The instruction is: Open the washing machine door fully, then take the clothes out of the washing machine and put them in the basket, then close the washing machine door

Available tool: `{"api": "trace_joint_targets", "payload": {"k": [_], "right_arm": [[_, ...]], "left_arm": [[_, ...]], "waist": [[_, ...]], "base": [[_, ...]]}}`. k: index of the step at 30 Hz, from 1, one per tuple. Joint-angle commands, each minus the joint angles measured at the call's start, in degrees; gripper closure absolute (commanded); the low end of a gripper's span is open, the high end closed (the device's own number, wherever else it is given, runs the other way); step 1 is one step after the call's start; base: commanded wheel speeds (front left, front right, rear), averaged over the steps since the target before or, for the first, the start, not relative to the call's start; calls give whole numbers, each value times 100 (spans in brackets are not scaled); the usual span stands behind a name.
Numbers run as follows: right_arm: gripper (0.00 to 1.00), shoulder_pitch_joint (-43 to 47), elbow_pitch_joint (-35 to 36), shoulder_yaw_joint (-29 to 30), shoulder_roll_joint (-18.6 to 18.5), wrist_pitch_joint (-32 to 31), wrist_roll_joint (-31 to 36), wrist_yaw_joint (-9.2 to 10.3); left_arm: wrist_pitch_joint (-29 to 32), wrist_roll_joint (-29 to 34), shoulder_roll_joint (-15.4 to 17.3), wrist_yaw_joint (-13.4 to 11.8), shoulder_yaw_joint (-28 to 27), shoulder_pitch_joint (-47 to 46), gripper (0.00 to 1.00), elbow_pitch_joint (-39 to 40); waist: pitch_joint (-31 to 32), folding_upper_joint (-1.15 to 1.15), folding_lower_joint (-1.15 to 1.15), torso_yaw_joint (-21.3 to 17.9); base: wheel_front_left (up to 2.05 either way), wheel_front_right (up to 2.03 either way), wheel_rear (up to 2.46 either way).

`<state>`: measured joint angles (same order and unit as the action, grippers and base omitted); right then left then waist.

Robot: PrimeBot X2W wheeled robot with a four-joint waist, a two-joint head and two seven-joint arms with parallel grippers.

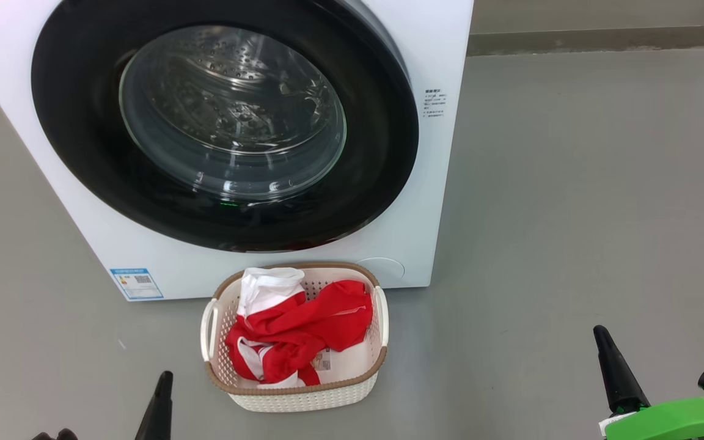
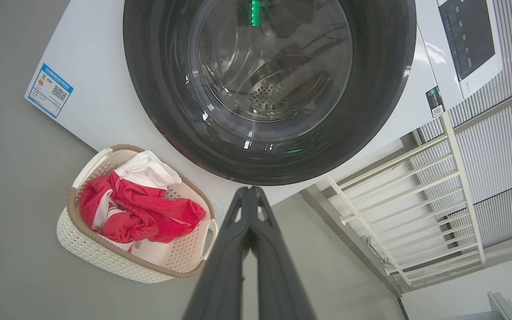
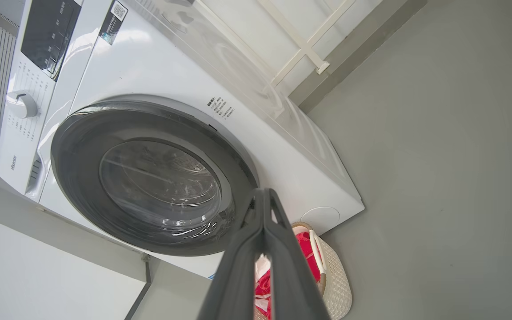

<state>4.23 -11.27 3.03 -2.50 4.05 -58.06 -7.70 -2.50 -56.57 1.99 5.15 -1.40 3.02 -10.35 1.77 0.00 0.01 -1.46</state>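
Bright, even indoor light from above in all three views. Shadows are soft: the basket [image 1: 303,397] leaves only a faint one on the grey floor [image 1: 572,214]. The door [image 1: 230,116] glass carries white glare streaks and a small green glint at its lower edge. The washer [image 3: 158,66] top shines with pale reflections. Both wrist views bow straight lines near their edges. The left gripper [image 2: 249,191], close to the lens, looks slightly soft. The head view is sharp, with a faint pink tint in its top left corner.
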Motion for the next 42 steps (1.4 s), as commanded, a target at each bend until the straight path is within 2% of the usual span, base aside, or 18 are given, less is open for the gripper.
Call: {"api": "trace_joint_targets", "payload": {"k": [1, 42], "right_arm": [[100, -331, 115, -36, -112, -42, -203, 11], [100, -873, -182, 130, -152, -723, -2818, 19]], "left_arm": [[54, -207, 58, 72, -153, -308, 100, 95], [713, -2824, 82, 198, -432, -787, 100, -268]], "waist": [[-7, 0, -1, 5], [-154, 0, -1, 115]], "base": [[0, 0, 0], [0, 0, 0]]}}
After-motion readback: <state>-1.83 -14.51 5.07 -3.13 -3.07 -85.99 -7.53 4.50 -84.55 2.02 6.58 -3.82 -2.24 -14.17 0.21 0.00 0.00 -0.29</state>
